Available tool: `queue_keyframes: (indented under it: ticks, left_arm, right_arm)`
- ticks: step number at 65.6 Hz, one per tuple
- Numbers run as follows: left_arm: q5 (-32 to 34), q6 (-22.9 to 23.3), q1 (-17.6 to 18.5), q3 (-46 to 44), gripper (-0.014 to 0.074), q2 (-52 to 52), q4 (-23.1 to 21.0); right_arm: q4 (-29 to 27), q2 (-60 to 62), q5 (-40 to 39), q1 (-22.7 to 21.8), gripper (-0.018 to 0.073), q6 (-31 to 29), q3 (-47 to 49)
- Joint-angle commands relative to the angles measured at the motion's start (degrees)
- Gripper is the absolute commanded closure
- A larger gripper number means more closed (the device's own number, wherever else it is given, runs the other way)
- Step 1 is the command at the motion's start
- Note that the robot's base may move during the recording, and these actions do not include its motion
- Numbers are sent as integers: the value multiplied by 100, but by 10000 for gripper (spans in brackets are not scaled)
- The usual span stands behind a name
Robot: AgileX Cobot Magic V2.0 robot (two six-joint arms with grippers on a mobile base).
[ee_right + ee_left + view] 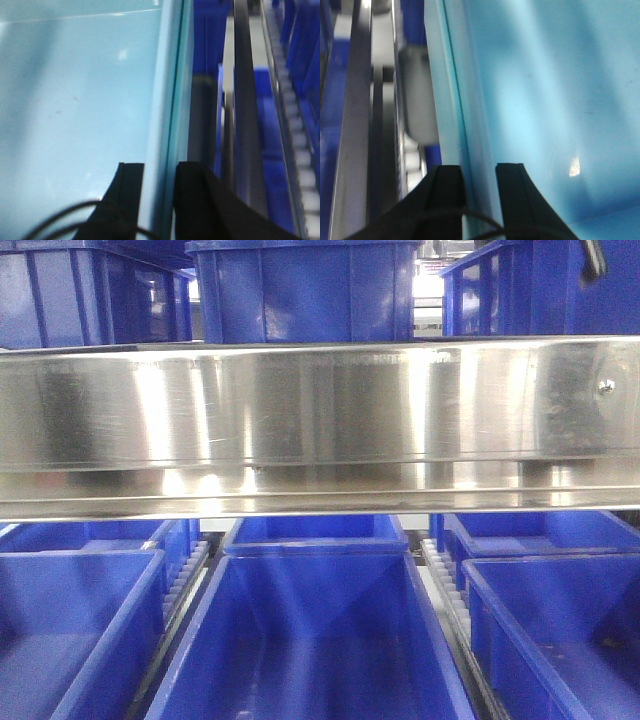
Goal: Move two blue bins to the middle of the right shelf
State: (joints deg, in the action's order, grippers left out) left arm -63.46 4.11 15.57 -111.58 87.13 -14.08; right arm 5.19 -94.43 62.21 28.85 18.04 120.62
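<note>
One steel beam crosses the front view. Three upper bins stand above it, and six lower bins lie below in three lanes. The held bin lies beside the rails, its long axis pointing away from both wrists. I cannot tell which lane it is in. The left gripper clamps its left wall and the right gripper its right wall.

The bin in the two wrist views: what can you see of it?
The bin looks like smooth, glossy plastic, pale blue in these cameras, open-topped, with nothing visible inside. The left tool straddles one side wall, one finger inside the rim and one outside. The right tool grips what seems to be the opposite wall in the same way. Steel shelf rails and darker blue bins lie just beside it.
</note>
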Motion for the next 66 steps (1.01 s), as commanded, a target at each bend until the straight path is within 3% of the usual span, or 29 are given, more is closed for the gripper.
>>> queue_keyframes:
  ticks: [1, 66]
  left_arm:
    - [553, -101, 178, -190, 707, -151, -1535]
    - [644, -101, 178, -190, 707, -151, -1524]
  right_arm:
    - [-826, 32, -850, 153, 712, 55, 163]
    - [-826, 32, -862, 153, 712, 55, 163]
